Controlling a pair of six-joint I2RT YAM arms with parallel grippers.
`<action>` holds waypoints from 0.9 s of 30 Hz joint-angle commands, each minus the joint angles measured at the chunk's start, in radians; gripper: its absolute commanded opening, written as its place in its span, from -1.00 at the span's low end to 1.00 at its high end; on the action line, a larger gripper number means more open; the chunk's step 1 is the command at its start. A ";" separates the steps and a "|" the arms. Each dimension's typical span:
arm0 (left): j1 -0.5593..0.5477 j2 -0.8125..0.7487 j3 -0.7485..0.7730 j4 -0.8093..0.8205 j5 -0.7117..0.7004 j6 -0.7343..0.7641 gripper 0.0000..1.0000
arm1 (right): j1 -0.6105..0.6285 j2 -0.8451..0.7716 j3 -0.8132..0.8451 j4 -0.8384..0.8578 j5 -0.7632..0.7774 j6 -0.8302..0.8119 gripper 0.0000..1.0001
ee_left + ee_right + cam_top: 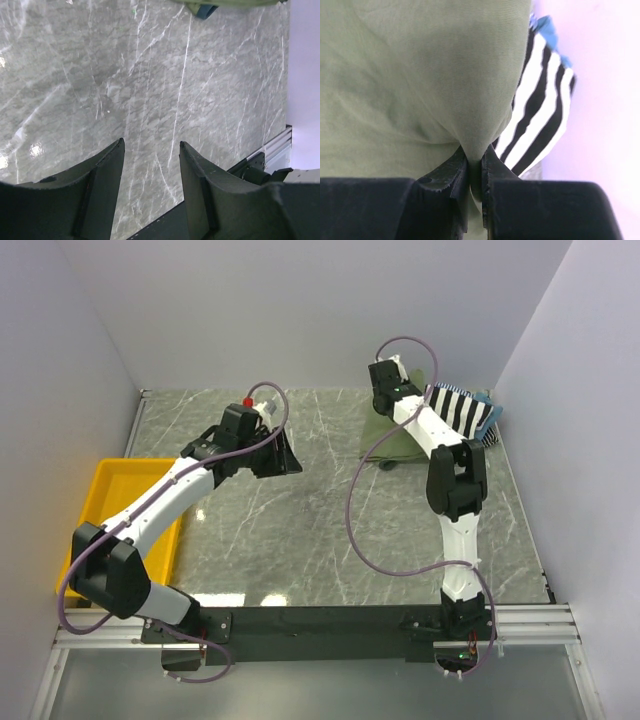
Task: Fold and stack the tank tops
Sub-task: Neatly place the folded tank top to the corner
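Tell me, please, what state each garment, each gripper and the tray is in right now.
Olive-green tank top: partly folded, one fold pinched between closed jaws.
Striped tank top: lying loose beside the olive one, not gripped.
Right gripper: shut on the olive cloth.
Left gripper: open, holding nothing, above the table.
Yellow tray: flat at the table's left edge.

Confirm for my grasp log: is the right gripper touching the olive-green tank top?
Touching. Right wrist view: the right gripper pinches a fold of the olive-green tank top.

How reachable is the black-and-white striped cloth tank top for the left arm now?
Probably not: the striped tank top lies in the far right corner, beyond the right gripper pinching the olive-green cloth top.
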 commanded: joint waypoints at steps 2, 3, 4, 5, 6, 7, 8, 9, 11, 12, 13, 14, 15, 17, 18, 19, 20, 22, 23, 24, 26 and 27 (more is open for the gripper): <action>0.006 0.014 -0.007 0.039 0.050 0.025 0.07 | -0.026 -0.027 0.085 0.068 0.061 -0.110 -1.00; 0.006 0.017 -0.008 0.045 0.057 0.023 0.07 | -0.033 -0.030 0.088 0.072 0.068 -0.119 -1.00; 0.006 0.019 -0.010 0.048 0.060 0.023 0.07 | -0.040 -0.034 0.088 0.072 0.068 -0.127 -1.00; 0.006 0.022 -0.010 0.049 0.062 0.021 0.07 | -0.043 -0.039 0.088 0.075 0.067 -0.136 -1.00; 0.008 0.025 -0.010 0.051 0.063 0.021 0.07 | -0.050 -0.048 0.086 0.075 0.061 -0.139 -1.00; 0.008 0.030 -0.008 0.054 0.066 0.023 0.07 | -0.064 -0.053 0.082 0.077 0.055 -0.141 -1.00; 0.006 0.033 -0.007 0.055 0.069 0.023 0.07 | -0.073 -0.057 0.080 0.082 0.053 -0.144 -1.00; 0.008 0.040 -0.007 0.055 0.069 0.024 0.07 | -0.081 -0.064 0.083 0.077 0.049 -0.144 -1.00; 0.008 0.046 -0.004 0.057 0.079 0.025 0.06 | -0.104 -0.070 0.085 0.074 0.039 -0.142 -1.00; 0.008 0.056 -0.002 0.059 0.080 0.025 0.06 | -0.109 -0.077 0.083 0.072 0.038 -0.142 -1.00; 0.008 0.057 -0.002 0.060 0.080 0.026 0.06 | -0.118 -0.080 0.082 0.072 0.036 -0.142 -1.00; 0.006 0.060 -0.002 0.063 0.085 0.025 0.06 | -0.130 -0.085 0.080 0.074 0.030 -0.142 -1.00; 0.006 0.063 -0.002 0.066 0.088 0.025 0.06 | -0.138 -0.093 0.077 0.075 0.027 -0.141 -1.00; 0.008 0.068 -0.002 0.068 0.094 0.025 0.06 | -0.153 -0.103 0.077 0.074 0.013 -0.139 -1.00; 0.008 0.074 -0.002 0.071 0.097 0.025 0.06 | -0.170 -0.116 0.076 0.075 0.006 -0.139 -1.00; 0.008 0.077 -0.005 0.072 0.100 0.026 0.06 | -0.181 -0.120 0.079 0.072 -0.002 -0.139 -1.00; 0.008 0.079 -0.007 0.075 0.102 0.025 0.06 | -0.191 -0.122 0.082 0.069 -0.010 -0.134 -1.00; 0.008 0.086 -0.005 0.077 0.109 0.025 0.06 | -0.222 -0.130 0.091 0.065 -0.031 -0.128 -1.00; 0.006 0.088 -0.005 0.077 0.108 0.025 0.06 | -0.236 -0.130 0.094 0.062 -0.039 -0.121 -1.00; 0.008 0.092 -0.004 0.077 0.109 0.025 0.06 | -0.253 -0.127 0.102 0.056 -0.053 -0.115 -1.00; 0.008 0.097 -0.002 0.075 0.111 0.025 0.06 | -0.268 -0.119 0.114 0.052 -0.066 -0.099 -1.00; 0.008 0.102 0.001 0.074 0.109 0.026 0.06 | -0.276 -0.110 0.116 0.051 -0.080 -0.098 -1.00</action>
